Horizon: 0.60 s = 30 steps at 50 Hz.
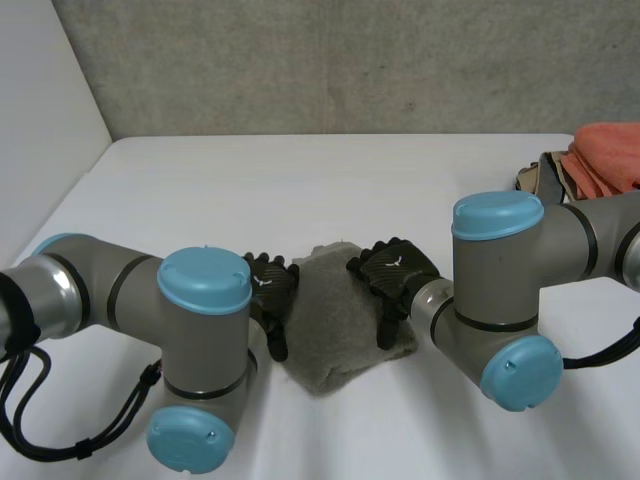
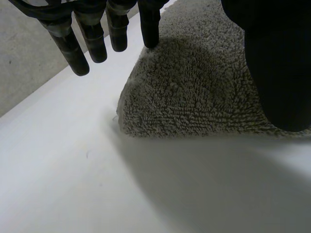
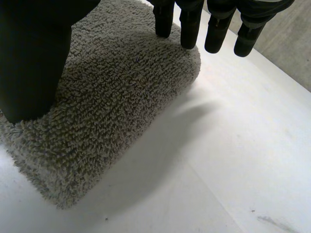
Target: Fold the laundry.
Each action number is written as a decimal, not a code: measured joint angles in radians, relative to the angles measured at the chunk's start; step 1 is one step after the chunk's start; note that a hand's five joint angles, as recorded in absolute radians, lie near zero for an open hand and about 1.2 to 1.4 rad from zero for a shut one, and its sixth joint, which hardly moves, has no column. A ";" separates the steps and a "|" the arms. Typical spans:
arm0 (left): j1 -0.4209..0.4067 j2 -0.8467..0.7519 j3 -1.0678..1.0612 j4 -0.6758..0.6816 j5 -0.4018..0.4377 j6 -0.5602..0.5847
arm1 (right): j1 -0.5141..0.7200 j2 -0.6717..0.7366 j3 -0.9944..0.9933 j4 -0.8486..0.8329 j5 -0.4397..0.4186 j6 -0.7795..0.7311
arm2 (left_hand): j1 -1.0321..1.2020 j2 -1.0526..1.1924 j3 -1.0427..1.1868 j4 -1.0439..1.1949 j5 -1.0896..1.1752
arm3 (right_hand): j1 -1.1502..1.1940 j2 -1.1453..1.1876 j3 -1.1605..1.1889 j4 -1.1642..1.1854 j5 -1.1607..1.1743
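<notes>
The left hand (image 1: 272,290) is held low over the white table (image 1: 300,180) at one side edge of a folded grey towel (image 1: 340,335). The right hand (image 1: 395,272) is held at the opposite side edge, so that the towel lies between the two hands. Both arms are bent at the elbow in front of the camera, with the forearms turned inward toward the towel.

In the left wrist view the fingers (image 2: 92,39) are seen straight and pointing down. One fingertip is set at the towel's (image 2: 194,92) edge, and the thumb (image 2: 277,63) is spread well apart above the pile. Nothing is gripped.

In the right wrist view the fingers (image 3: 189,24) are likewise seen straight, at the rounded folded edge of the towel (image 3: 112,97). The thumb (image 3: 34,58) is held wide over the cloth, and nothing is pinched.

Beyond the right arm, well apart from both hands, an orange cloth (image 1: 610,155) is piled on a beige cloth (image 1: 545,178).
</notes>
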 measured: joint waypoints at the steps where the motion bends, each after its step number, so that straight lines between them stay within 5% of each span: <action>1: -0.001 -0.002 0.005 0.000 0.000 0.002 | -0.001 -0.002 0.002 -0.004 0.000 0.001 | 0.000 0.000 0.000 0.000 0.000 | 0.000 0.000 0.000 0.000 0.000; 13: -0.015 0.145 0.061 -0.007 0.032 0.006 | -0.011 -0.161 0.108 -0.098 -0.025 -0.005 | 0.000 0.000 0.000 0.000 0.000 | 0.000 0.000 0.000 0.000 -0.002; 22: 0.025 0.289 0.061 -0.028 0.297 0.000 | -0.014 -0.374 0.444 -0.268 -0.179 -0.089 | 0.000 0.000 -0.001 0.000 0.000 | 0.000 0.000 0.000 0.000 -0.002; 30: 0.080 0.285 0.082 -0.126 0.510 -0.008 | -0.008 -0.374 0.640 -0.491 -0.235 -0.138 | -0.003 -0.002 -0.002 -0.001 0.000 | 0.000 0.000 0.000 0.000 -0.002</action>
